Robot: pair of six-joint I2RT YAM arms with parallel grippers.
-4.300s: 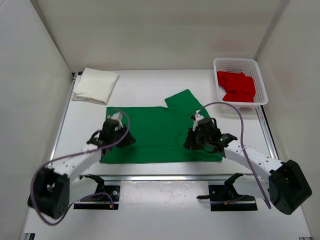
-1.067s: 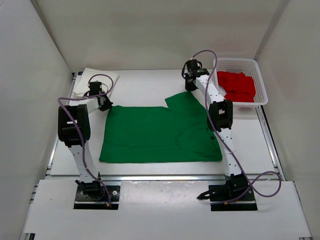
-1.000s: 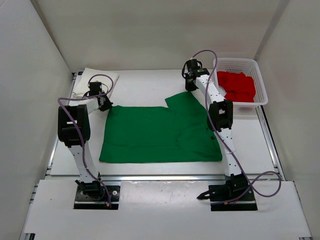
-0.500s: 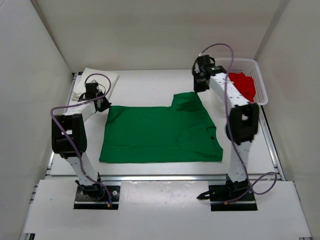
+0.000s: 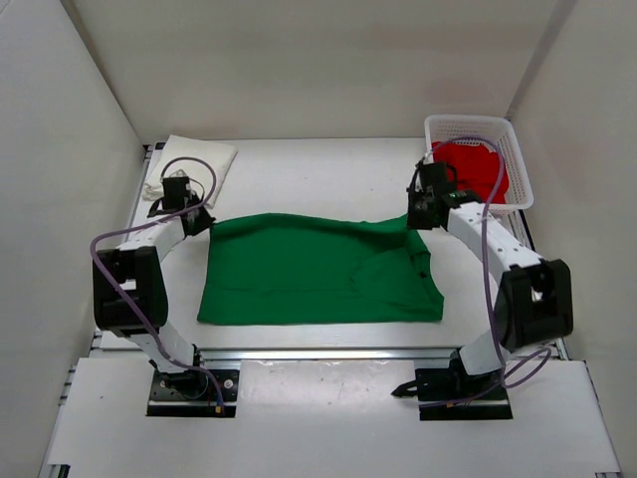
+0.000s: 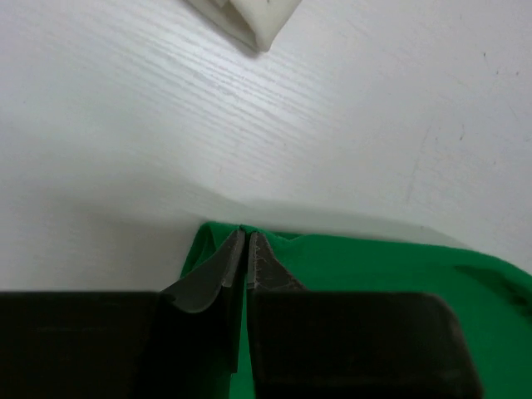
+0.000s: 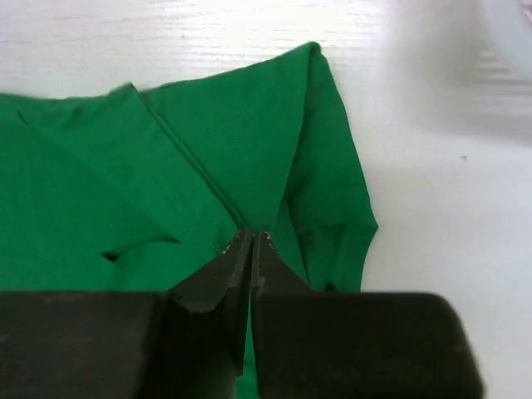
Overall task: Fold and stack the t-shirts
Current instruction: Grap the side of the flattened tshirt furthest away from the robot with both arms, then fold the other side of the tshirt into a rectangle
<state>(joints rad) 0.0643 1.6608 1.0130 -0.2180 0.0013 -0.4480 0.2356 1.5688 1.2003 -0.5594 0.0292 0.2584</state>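
Note:
The bright green t-shirt (image 5: 318, 271) lies spread in the middle of the table, its far edge lifted and rumpled. My left gripper (image 5: 202, 221) is shut on its far left corner, and the left wrist view shows the jaws (image 6: 247, 235) pinching the green edge (image 6: 374, 258). My right gripper (image 5: 417, 220) is shut on the far right corner, pinching a fold of green cloth (image 7: 241, 141) at the jaw tips (image 7: 251, 237). The cream-white t-shirt (image 5: 189, 166) lies folded at the far left; its corner shows in the left wrist view (image 6: 249, 18). The red t-shirt (image 5: 476, 169) sits crumpled in the basket.
The white mesh basket (image 5: 468, 121) stands at the far right corner, just behind my right arm. White walls enclose the table on three sides. A metal rail (image 5: 318, 351) runs along the near edge.
Both grippers have drawn back toward the near side with the shirt's far corners. The right one moved farthest, pulling the raised sleeve down and rightward; the far edge now runs straighter.

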